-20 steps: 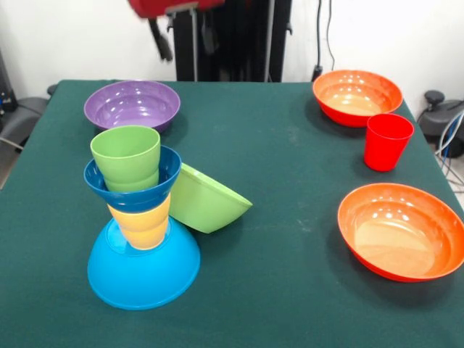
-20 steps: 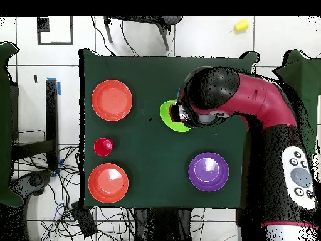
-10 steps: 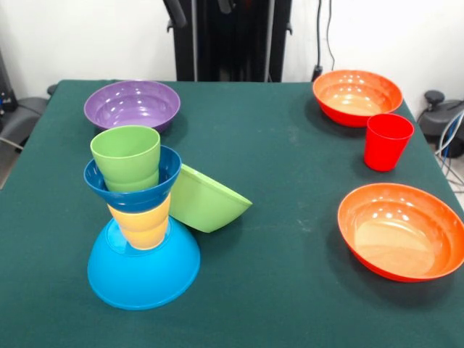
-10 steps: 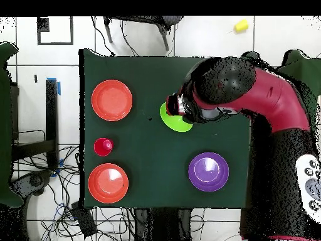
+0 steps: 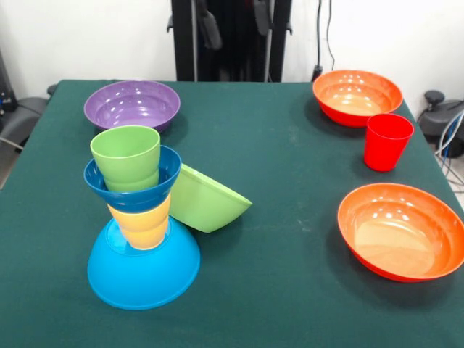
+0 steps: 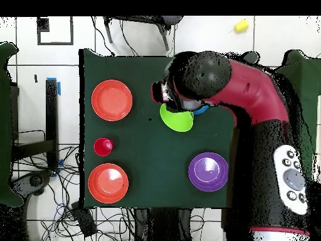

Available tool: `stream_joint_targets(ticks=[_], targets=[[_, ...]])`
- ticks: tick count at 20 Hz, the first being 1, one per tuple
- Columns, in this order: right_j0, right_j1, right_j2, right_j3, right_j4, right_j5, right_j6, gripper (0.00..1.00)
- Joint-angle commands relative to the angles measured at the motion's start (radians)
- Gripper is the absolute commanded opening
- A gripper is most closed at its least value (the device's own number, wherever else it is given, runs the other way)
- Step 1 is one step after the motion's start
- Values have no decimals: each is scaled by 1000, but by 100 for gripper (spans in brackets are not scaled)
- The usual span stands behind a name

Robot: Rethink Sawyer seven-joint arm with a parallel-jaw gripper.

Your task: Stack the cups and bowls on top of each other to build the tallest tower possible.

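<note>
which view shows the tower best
The front view. There the tower stands whole: light-blue bowl upside down as base, yellow cup, dark-blue bowl, green cup on top. In the overhead view the arm covers nearly all of it; only a blue sliver shows.

A dark green tablecloth [image 5: 290, 145] covers the table; cables [image 6: 69, 216] lie on the tiled floor [image 6: 207, 37]
</note>
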Motion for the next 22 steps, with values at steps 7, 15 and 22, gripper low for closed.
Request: stream_joint_targets(ticks=[7, 15, 22], targets=[[103, 137, 41, 47, 26, -245, 165, 100], [132, 190, 4, 66, 24, -330, 189, 100], [154, 223, -23, 97, 30, -375, 217, 100]])
